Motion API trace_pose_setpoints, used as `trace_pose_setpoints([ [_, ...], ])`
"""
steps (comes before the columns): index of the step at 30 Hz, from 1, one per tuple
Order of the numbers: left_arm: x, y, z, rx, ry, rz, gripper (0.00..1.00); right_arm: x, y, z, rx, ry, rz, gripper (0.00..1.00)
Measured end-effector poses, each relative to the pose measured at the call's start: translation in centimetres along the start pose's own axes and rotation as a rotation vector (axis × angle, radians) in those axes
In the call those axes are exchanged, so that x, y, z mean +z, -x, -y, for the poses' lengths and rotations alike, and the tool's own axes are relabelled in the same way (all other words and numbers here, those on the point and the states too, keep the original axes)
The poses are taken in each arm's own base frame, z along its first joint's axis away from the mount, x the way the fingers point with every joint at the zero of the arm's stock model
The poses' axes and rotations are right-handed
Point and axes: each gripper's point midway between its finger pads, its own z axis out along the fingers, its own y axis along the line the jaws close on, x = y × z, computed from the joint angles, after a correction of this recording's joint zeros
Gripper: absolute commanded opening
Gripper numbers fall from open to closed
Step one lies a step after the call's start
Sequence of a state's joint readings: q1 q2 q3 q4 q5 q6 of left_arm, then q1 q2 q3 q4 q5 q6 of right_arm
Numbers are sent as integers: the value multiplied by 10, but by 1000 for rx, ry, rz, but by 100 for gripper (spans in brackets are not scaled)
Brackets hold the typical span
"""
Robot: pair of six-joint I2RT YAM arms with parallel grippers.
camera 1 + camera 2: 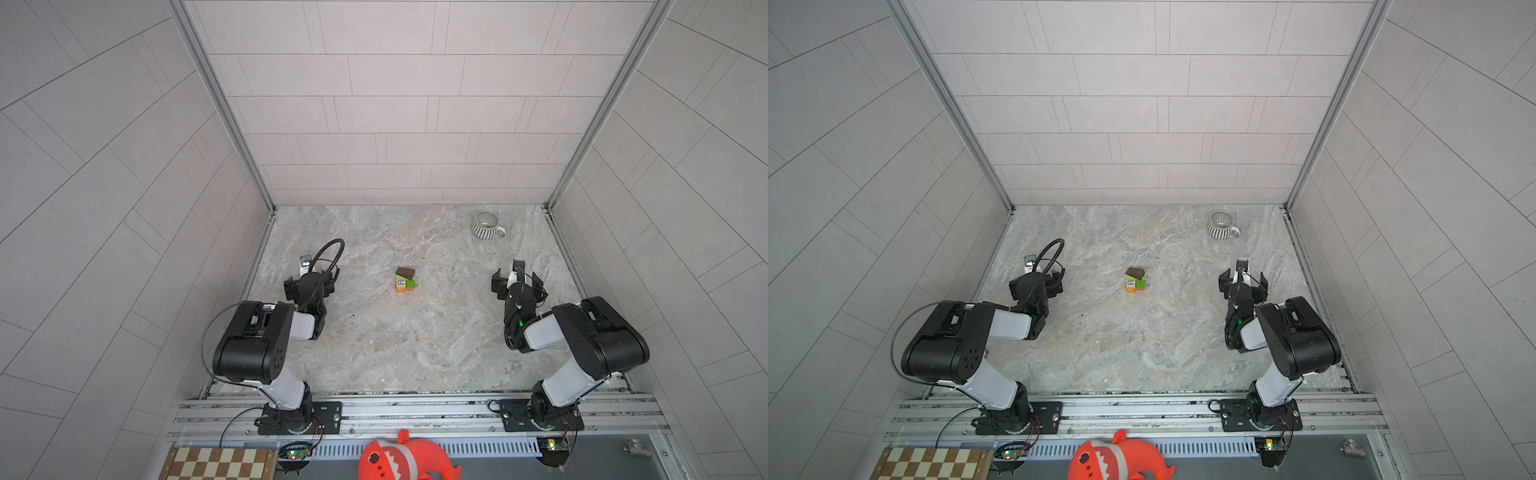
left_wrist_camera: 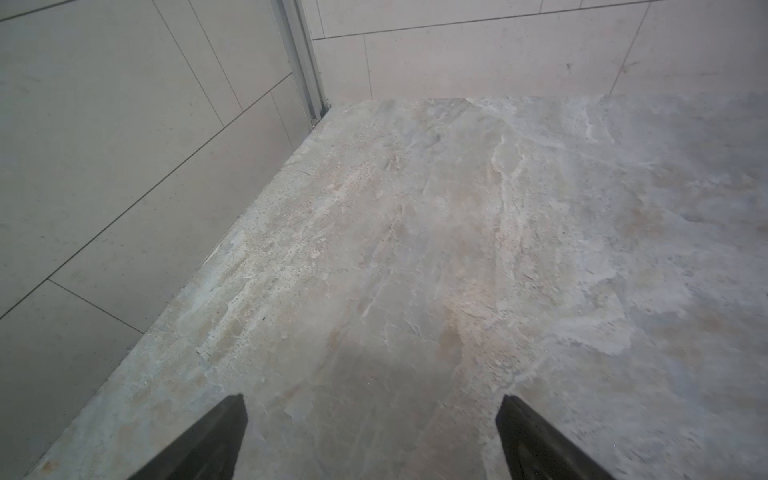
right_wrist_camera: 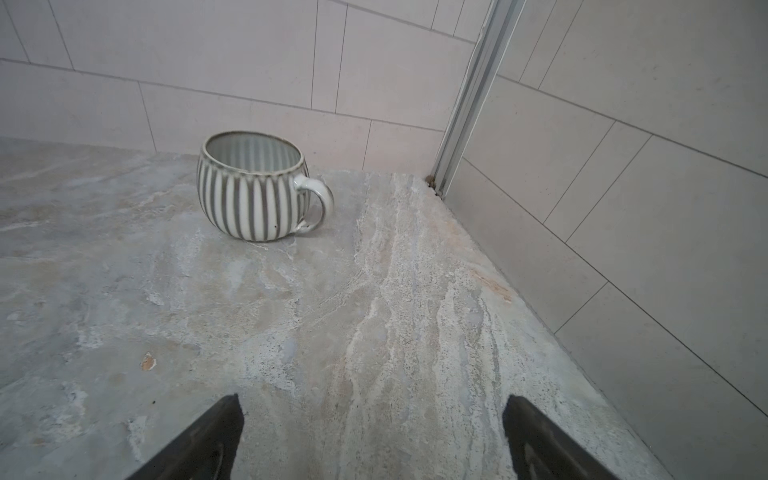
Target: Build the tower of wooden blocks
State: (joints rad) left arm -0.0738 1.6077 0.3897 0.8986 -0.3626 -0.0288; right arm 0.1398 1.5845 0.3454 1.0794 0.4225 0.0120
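Marbled grey tabletop (image 1: 415, 345) enclosed by tiled walls. The wood block tower (image 1: 405, 280) (image 1: 1135, 280) is shown only in both top views, standing at the table's centre and capped by a dark brown block (image 1: 405, 273). The striped mug (image 3: 253, 187) near the far right corner is seen closely from the right wrist view. The left gripper (image 2: 372, 401) and right gripper (image 3: 374, 399) are held spread wide with nothing between the jaws, well apart from the tower on either side. The 2 arms are folded at the elbow.
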Motion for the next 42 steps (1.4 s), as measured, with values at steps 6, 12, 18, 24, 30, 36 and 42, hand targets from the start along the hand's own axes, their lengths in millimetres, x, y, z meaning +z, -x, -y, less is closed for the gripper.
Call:
trace_pose_setpoints([
  [6,0,2,2,-3,-8,9,100,5,-2,9,9,-9,-24,99],
  [12,0,2,2,-4,-8,9,100,1,-15,3,-18,7,-53,99],
  [18,0,2,2,-4,-8,9,100,1,-16,1,-24,12,-54,99],
  [24,-2,3,2,-5,-13,24,100,-2,-13,3,-17,9,-27,99],
  [30,-28,-28,-14,-15,20,35,100,-24,-40,14,-21,4,-36,99],
  [36,-4,24,-3,-43,29,84,100,-4,-4,0,-4,-2,15,99],
  [42,-6,24,1,-29,16,85,100,-2,-10,-1,-22,-3,-15,99],
])
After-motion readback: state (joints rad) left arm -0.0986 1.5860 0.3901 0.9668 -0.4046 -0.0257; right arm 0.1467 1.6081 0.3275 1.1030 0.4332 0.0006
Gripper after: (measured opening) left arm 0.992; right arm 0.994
